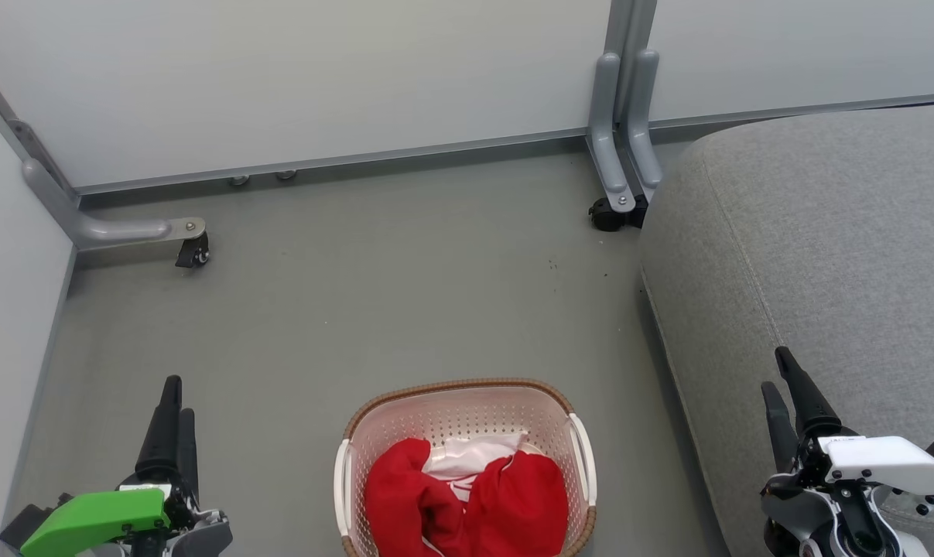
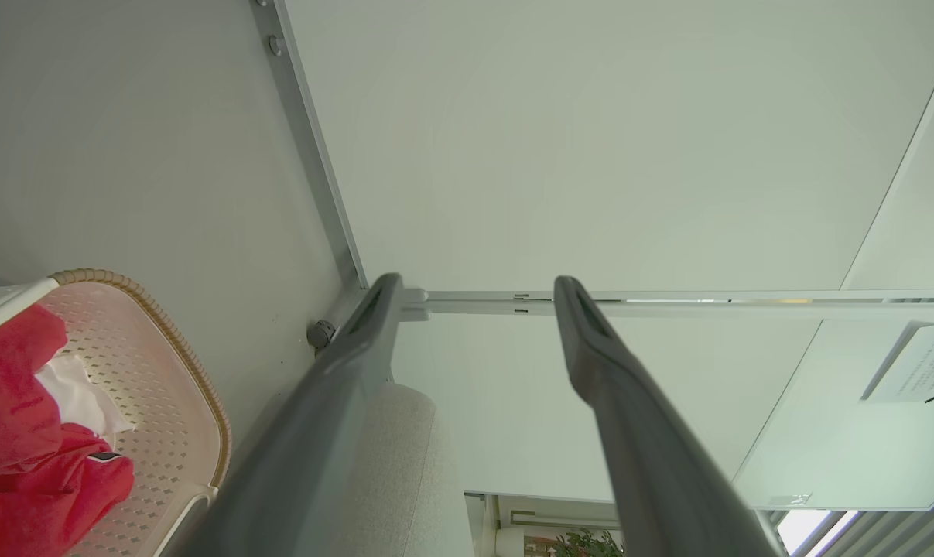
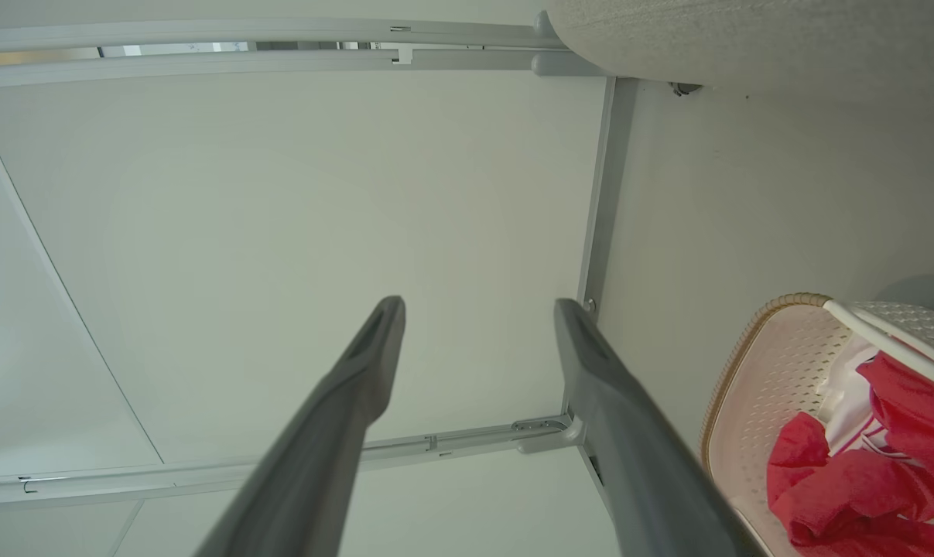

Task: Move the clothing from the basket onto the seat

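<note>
The cream perforated basket [image 1: 467, 406] with a brown rim stands on the floor at the bottom centre, with red clothing [image 1: 467, 503] and a white patch bunched inside. The grey couch [image 1: 830, 255] fills the right side. My left gripper [image 1: 176, 402] hangs at the lower left, open and empty, left of the basket. My right gripper [image 1: 778, 371] is open and empty over the couch's front edge, right of the basket. The left wrist view has the basket [image 2: 180, 387] and clothing [image 2: 18, 433] at its lower left; the right wrist view has the basket [image 3: 768, 371] and clothing [image 3: 846, 487] at its lower right.
Pale partition panels [image 1: 296, 77] close off the back and left. Their grey feet with castors stand at the back left [image 1: 192, 251] and beside the couch [image 1: 614, 209]. Grey floor [image 1: 405, 294] lies between basket and panels.
</note>
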You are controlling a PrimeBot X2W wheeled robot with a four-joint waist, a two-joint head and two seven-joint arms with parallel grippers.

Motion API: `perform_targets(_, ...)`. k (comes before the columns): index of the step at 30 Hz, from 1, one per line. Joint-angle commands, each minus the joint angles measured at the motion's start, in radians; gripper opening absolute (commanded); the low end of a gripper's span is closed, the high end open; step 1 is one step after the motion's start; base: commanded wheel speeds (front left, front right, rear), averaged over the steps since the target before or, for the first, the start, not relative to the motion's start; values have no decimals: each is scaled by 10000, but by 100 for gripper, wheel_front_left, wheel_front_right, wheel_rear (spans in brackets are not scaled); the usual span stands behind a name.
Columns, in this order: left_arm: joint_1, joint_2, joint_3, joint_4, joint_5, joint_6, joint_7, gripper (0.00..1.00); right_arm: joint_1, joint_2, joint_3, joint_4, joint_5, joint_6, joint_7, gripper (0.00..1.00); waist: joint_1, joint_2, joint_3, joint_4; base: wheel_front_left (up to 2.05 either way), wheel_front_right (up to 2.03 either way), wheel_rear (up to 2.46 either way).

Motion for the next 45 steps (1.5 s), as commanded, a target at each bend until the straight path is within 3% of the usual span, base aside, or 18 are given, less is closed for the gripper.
perform_targets(1,-68,44,90,-200,288,-9,-115,100,-138,-57,-17,-143,-237,3,-115,100,0,0,-8,-7,0,0,0)
perform_targets(12,-5,56,397,-289,1041,-16,-602,100,-298,-72,-278,-355,-2367,3,-604,100,0,0,-54,-42,0,0,0)
perform_targets(27,-93,72,1049,-844,2441,-26,-1177,100,-533,-89,-98,-1545,-6721,5,-1186,100,0,0,-140,56,0,0,0)
perform_targets(37,-150,81,1564,-1765,3698,-32,-1511,100,-662,-190,277,-2170,-8914,5,-1523,100,0,0,-183,77,0,0,0)
perform_targets(45,74,89,1327,-2343,5329,-37,-1758,100,-666,-396,622,-2419,-10532,5,-1766,100,0,0,-235,98,0,0,0)
